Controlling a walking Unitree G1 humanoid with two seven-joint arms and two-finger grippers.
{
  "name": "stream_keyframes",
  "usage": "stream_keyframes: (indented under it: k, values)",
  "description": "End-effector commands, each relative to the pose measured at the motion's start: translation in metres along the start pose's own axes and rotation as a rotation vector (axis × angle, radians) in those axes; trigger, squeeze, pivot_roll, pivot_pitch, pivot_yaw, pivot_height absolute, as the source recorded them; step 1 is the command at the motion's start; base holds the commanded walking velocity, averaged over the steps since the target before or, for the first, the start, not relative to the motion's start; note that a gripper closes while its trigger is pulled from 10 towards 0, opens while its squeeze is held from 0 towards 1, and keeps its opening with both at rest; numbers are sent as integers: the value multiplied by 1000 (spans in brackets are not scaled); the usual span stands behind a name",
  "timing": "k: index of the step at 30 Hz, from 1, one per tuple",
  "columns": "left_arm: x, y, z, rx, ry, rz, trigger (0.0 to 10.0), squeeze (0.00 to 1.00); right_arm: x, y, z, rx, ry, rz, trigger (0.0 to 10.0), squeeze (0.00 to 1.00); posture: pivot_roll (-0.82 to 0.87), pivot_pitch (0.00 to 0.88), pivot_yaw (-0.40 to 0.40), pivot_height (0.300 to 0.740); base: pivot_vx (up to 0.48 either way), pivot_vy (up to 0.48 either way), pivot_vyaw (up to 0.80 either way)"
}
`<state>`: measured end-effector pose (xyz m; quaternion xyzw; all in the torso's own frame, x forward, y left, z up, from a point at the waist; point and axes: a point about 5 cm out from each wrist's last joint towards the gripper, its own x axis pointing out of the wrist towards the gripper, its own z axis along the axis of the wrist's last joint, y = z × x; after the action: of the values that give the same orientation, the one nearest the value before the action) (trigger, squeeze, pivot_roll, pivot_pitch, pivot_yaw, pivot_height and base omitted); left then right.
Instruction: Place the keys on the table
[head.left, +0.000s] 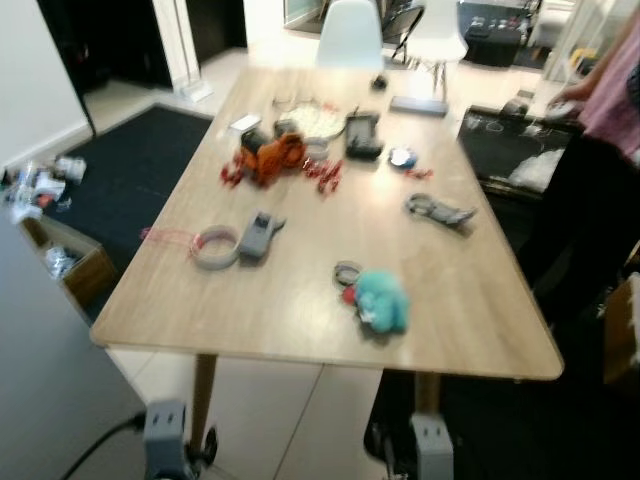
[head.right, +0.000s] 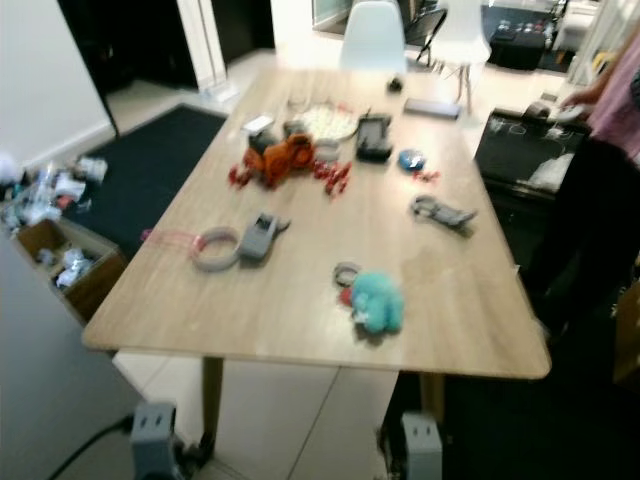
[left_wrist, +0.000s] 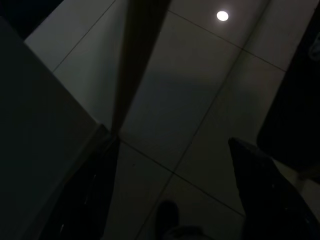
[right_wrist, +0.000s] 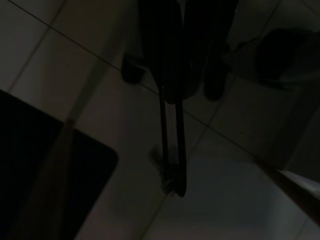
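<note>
In the dark right wrist view my right gripper (right_wrist: 184, 80) hangs over the tiled floor, fingers pressed together. A thin dark loop, the keys' strap (right_wrist: 172, 150), dangles from it with a small lump at its lower end. My left gripper (left_wrist: 170, 142) also hangs low over the tiles, its two black fingers (left_wrist: 260, 190) spread wide with nothing between them. The wooden table (head.left: 300, 300) stands just ahead of me. The grey ends of both arms (head.left: 165, 430) sit low below its near edge.
The table holds a teal plush toy (head.left: 382, 300) on a ring, a grey tape roll (head.left: 215, 246), an orange bundle (head.left: 272, 158), a black case (head.left: 362, 135) and other small clutter. A person (head.left: 600, 180) stands at the right. A cardboard box (head.left: 70, 262) lies on the floor to the left.
</note>
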<state>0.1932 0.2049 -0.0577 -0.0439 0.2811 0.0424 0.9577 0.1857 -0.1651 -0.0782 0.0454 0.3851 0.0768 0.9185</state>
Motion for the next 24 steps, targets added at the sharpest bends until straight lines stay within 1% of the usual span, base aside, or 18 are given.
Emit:
stream_keyframes:
  k: [1, 11, 12, 14, 15, 16, 17, 18, 19, 22, 23, 24]
  values:
    - [-2, 2, -5, 4, 26, 4, 10000, 0, -1, 2, -6, 12, 18, -1, 10000, 0, 65, 68, -13, 740, 0, 0, 0]
    - [-1, 0, -4, 6, 28, -1, 10000, 0, -1, 1, -5, 18, 16, -11, 10000, 0, 64, 66, -16, 740, 0, 0, 0]
    - [-1, 0, -3, 13, 25, 2, 10000, 0, -2, -4, -4, 23, 13, -35, 10000, 0, 63, 65, -18, 740, 0, 0, 0]
    - [0, 0, -3, 16, 23, 3, 10000, 0, -2, -6, -4, 23, 12, -47, 10000, 0, 63, 65, -18, 740, 0, 0, 0]
    - [0, 0, -3, 20, 22, 5, 10000, 0, -4, -13, -3, 15, 12, -77, 10000, 0, 66, 62, -19, 740, 0, 0, 0]
    - [-1, 0, -3, 22, 21, 8, 10000, 0, -8, -28, -3, 9, 10, -146, 10000, 0, 66, 59, -20, 740, 0, 0, 0]
    - [-1, 0, -3, 22, 21, 8, 10000, 0, -10, -32, -3, 8, 9, -162, 10000, 0, 66, 59, -20, 740, 0, 0, 0]
    - [-1, 0, -3, 22, 21, 9, 10000, 0, -13, -41, -3, 5, 9, -201, 10000, 0, 66, 56, -21, 740, 0, 0, 0]
    - [-1, 0, -4, 22, 21, 9, 10000, 0, -15, -47, -3, 2, 9, -226, 10000, 0, 66, 56, -21, 740, 0, 0, 0]
    - [-1, 1, -4, 23, 20, 12, 10000, 0, -27, -76, -3, -6, 20, -340, 10000, 0, 65, 50, -24, 740, 0, 0, 0]
    - [-1, 1, -4, 23, 20, 12, 10000, 0, -27, -76, -3, -6, 20, -340, 10000, 0, 65, 50, -24, 740, 0, 0, 0]
    - [-2, 1, -4, 24, 20, 12, 10000, 0, -31, -84, -3, -9, 24, -367, 10000, 0, 65, 48, -24, 740, 0, 0, 0]
